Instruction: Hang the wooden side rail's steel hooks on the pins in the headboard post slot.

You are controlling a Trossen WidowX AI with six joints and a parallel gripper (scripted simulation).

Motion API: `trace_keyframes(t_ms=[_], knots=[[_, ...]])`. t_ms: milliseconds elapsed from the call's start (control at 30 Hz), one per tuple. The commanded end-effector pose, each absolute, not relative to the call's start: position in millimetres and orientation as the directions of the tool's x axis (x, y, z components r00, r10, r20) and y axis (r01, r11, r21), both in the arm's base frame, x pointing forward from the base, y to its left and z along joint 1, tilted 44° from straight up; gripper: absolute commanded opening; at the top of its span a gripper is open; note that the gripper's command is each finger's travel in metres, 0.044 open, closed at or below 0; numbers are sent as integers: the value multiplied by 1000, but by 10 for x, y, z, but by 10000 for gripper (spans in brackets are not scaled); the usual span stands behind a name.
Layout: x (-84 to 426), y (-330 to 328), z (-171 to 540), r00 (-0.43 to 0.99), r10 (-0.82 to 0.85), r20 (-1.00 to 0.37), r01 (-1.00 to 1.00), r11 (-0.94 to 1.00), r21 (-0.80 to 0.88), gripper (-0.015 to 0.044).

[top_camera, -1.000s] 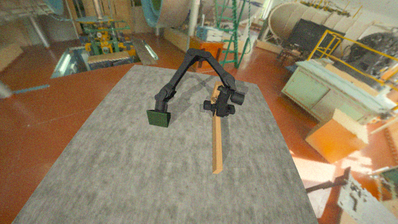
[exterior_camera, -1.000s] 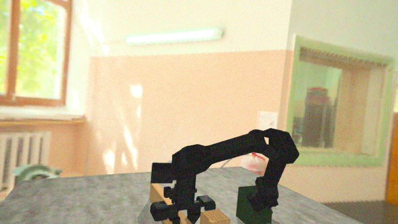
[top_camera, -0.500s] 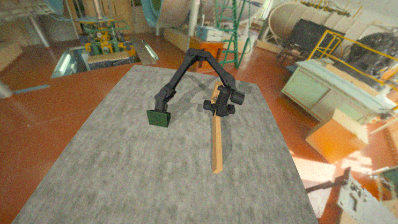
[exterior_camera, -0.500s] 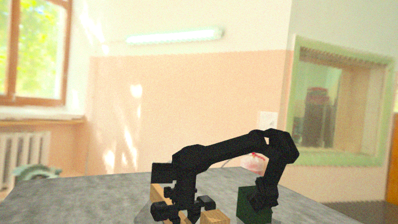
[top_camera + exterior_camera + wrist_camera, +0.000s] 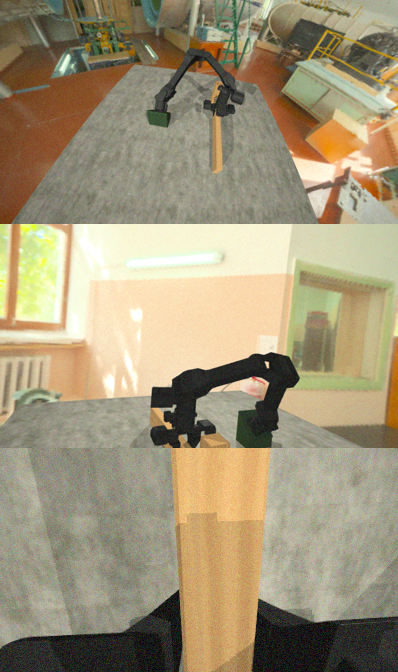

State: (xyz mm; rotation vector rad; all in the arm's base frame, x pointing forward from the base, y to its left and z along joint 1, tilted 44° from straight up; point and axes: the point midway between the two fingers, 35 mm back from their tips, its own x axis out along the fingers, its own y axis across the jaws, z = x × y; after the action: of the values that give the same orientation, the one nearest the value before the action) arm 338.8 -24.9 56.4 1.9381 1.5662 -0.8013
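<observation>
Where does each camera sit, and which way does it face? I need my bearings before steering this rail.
Top: above the table, angled down; shows the arm, gripper and rail.
Exterior: low, near table height, facing across it, seemingly opposite top; shows the arm and gripper.
Wrist: on the gripper, facing down past its fingers along the rail.
Shared: top and exterior both show the green base block.

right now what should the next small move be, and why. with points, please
Probably ease the rail (image 5: 217, 144) (image 5: 157, 416) (image 5: 220, 558) down slightly at the post (image 5: 215, 90) (image 5: 214, 441), keeping hold: the gripper (image 5: 216, 111) (image 5: 184, 442) (image 5: 206, 593) grips it, and its body hides whether the hooks sit.
</observation>
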Motion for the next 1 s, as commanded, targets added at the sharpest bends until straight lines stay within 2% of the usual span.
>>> trace_keyframes(t_ms=[0,967], knots=[[3404,-270,618,172,669,-723,977,-208,41,0],[3403,-241,635,172,669,-723,977,-208,40,0]])
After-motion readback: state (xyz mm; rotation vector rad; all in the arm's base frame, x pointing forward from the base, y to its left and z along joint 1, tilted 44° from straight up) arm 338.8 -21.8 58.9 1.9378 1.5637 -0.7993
